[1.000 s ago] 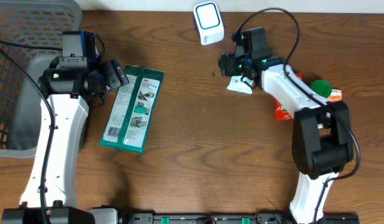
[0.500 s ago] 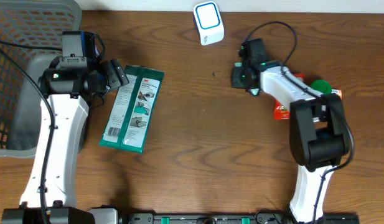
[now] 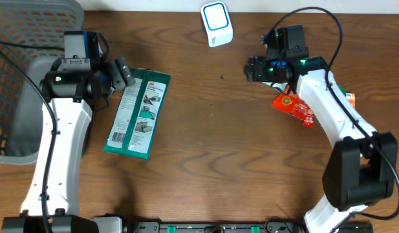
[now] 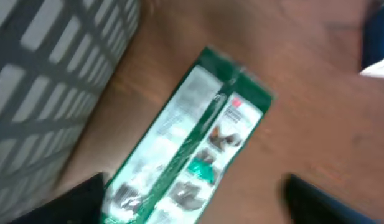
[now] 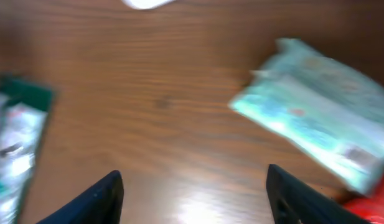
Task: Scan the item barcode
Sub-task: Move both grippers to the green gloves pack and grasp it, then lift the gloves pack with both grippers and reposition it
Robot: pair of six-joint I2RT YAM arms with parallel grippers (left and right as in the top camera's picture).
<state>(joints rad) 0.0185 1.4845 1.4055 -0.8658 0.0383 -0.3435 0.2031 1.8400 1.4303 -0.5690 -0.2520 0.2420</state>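
A green and white flat package [image 3: 138,113] lies on the wooden table [image 3: 212,149] left of centre. My left gripper [image 3: 120,76] hangs open beside its far end, and in the left wrist view the package [image 4: 192,143] lies below the open left gripper [image 4: 198,205]. The white and blue scanner [image 3: 216,24] stands at the far edge. My right gripper [image 3: 251,68] is open just right of it, over bare wood, holding nothing. In the right wrist view a pale teal packet [image 5: 316,130] lies to the right of the right gripper [image 5: 198,199]. A red packet [image 3: 294,107] lies under the right arm.
A grey mesh basket [image 3: 31,26] fills the far left corner, and its wall [image 4: 48,74] shows in the left wrist view. A green-topped item [image 3: 345,96] peeks out beside the right arm. The left wrist view is blurred.
My right gripper opened a little more, rose, and moved slightly to the right. The red packet shows more. The left arm barely moved.
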